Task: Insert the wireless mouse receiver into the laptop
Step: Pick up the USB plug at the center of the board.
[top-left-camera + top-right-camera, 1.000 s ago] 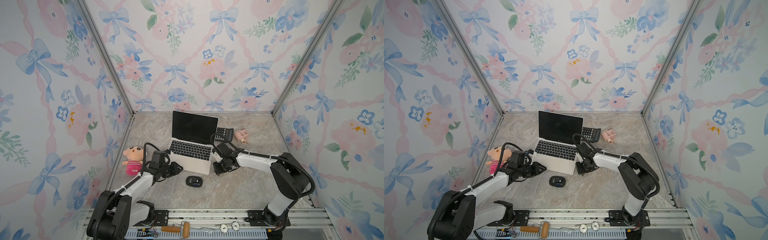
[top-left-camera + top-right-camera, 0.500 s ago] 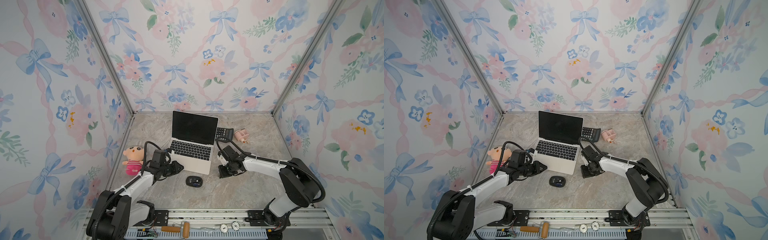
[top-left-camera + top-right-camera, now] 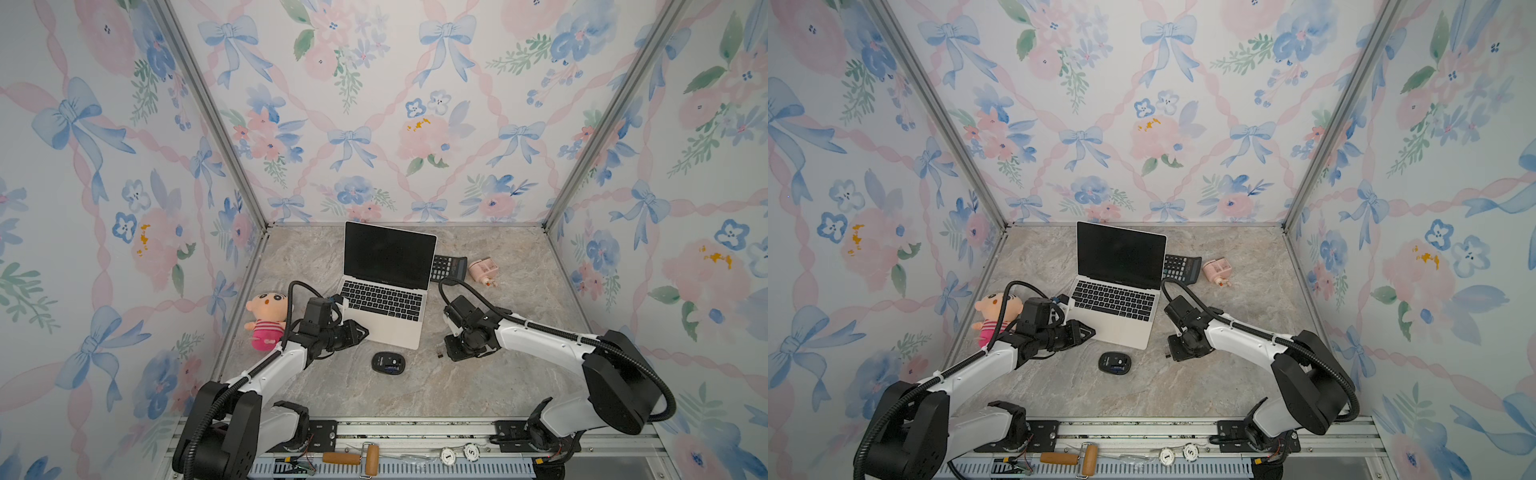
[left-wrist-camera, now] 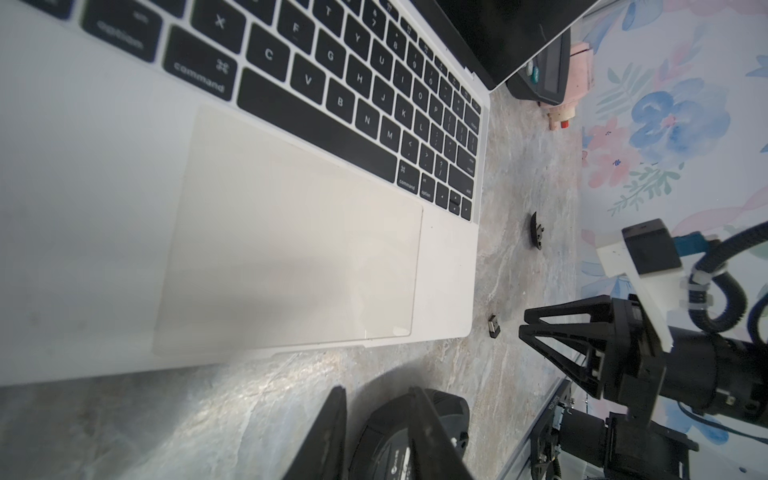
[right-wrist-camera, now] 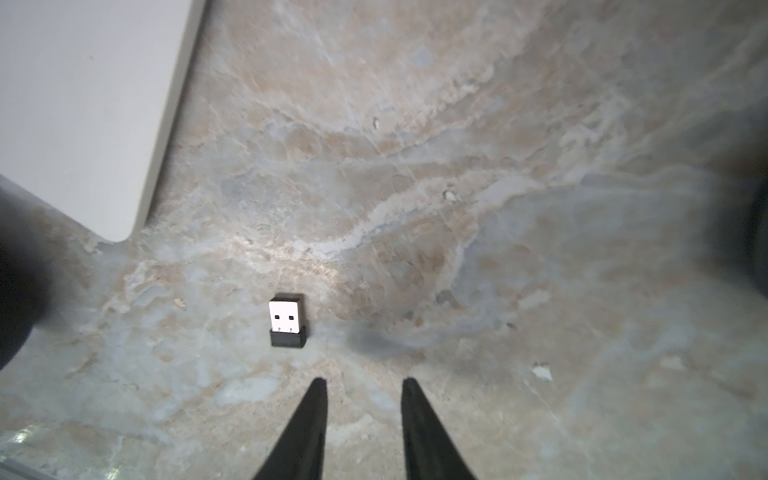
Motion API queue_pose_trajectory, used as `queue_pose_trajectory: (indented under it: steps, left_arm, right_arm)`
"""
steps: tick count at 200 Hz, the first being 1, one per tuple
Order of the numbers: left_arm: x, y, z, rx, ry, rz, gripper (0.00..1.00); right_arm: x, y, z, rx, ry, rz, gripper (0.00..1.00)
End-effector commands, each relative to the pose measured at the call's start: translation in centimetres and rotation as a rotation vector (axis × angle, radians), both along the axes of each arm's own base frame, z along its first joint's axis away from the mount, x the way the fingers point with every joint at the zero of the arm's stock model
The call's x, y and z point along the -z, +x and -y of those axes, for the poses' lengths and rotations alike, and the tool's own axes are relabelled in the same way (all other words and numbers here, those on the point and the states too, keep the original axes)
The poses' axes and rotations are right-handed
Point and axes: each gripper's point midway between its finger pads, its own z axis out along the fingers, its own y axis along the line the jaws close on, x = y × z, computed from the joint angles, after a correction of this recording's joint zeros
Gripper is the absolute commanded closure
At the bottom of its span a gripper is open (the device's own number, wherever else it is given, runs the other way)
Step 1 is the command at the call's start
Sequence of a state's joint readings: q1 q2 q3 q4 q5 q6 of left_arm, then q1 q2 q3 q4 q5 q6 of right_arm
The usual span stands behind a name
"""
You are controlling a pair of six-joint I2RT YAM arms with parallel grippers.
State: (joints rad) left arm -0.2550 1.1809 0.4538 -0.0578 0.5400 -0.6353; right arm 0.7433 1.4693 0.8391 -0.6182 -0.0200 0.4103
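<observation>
The receiver [image 5: 287, 320] is lying on the table [image 5: 498, 166] at 3 o'clock from the mouse [image 3: 387, 363], near the laptop's [image 3: 395, 328] corner. The right gripper [image 5: 363, 380] is hovering open beside it, and the left gripper [image 4: 376, 392] is sitting slightly parted and empty.

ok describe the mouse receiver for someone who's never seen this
Find the open laptop in the middle of the table. Off its near corner on the robot's right, the wireless mouse receiver lies loose, ahead of the right gripper. It's a tiny black stub with a silver plug, far smaller than the oval black mouse.
</observation>
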Motion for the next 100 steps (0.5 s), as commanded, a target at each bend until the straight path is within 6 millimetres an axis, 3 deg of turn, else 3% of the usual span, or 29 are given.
queue_pose_trajectory:
  steps: [1, 100]
  left_arm:
    - [-1.0, 0.4, 0.5, 0.021, -0.007, 0.032, 0.69]
    - [-0.5, 0.6, 0.5, 0.028, 0.003, 0.02, 0.65]
  right_arm:
    - [-1.1, -0.4, -0.2, -0.013, -0.053, 0.035, 0.57]
    - [1.2, 0.1, -3.1, -0.058, -0.071, 0.0, 0.52]
